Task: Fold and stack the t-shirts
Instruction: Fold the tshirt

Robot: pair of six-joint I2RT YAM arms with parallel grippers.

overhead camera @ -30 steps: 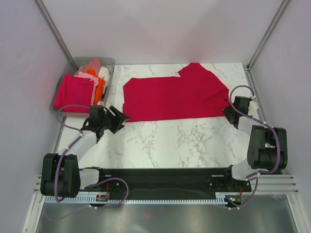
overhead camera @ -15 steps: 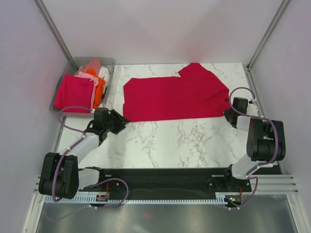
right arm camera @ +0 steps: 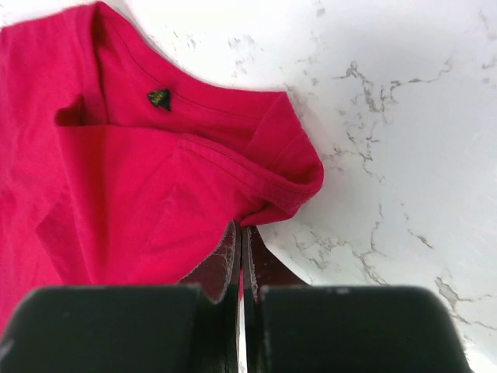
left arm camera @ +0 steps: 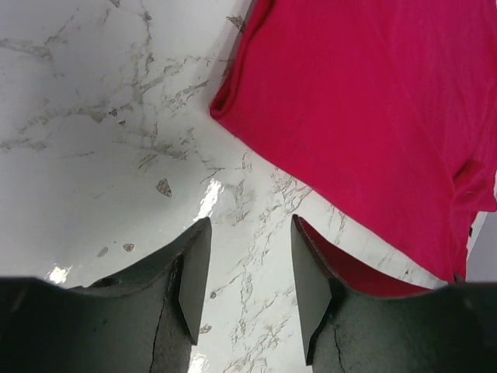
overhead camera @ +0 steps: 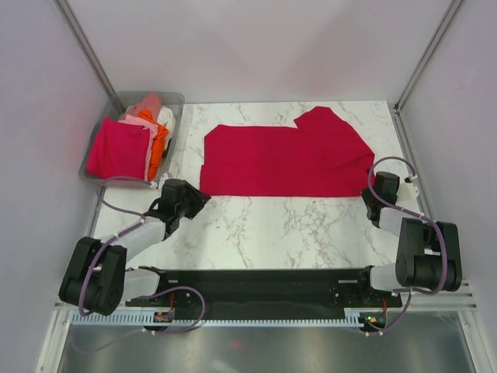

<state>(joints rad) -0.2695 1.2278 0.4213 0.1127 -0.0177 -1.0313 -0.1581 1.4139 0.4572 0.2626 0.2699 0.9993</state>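
**Step in hand:** taking hold of the red shirt (overhead camera: pixel 287 159) for a fold. It lies flat on the bench (overhead camera: pixel 295 225), long side running left to right. I judge it is already folded once lengthwise, but I cannot confirm the layers.

**Right gripper** (right arm camera: pixel 241 230): fingers together, clamped on a bunched hem at the shirt's near right corner. The neck label (right arm camera: pixel 159 98) shows just beyond that corner, so I take this to be the collar end.

**Left gripper** (left arm camera: pixel 248 225): fingers apart, with only bare bench between them. It sits just off the shirt's near left corner. Both fingers stand clear of the cloth. It has no hold.

**Other shirts** (overhead camera: pixel 124 148): magenta, orange, pale pink and white. They lie in the bin (overhead camera: pixel 175 101), apart from the red shirt and off its left end.

**Next move, as I judge it:**
1. I shift the left gripper toward the shirt until the hem lies between its fingers, then close it.
2. I check in the left wrist view that every layer of the corner is caught, not the top one alone.
3. I raise both corners together and level, then carry the near edge over the shirt toward its far edge.

**Caution:** if one side lifts first, the cloth skews and the fold comes out crooked. A pull along the shirt's length would also drag it across the bench.
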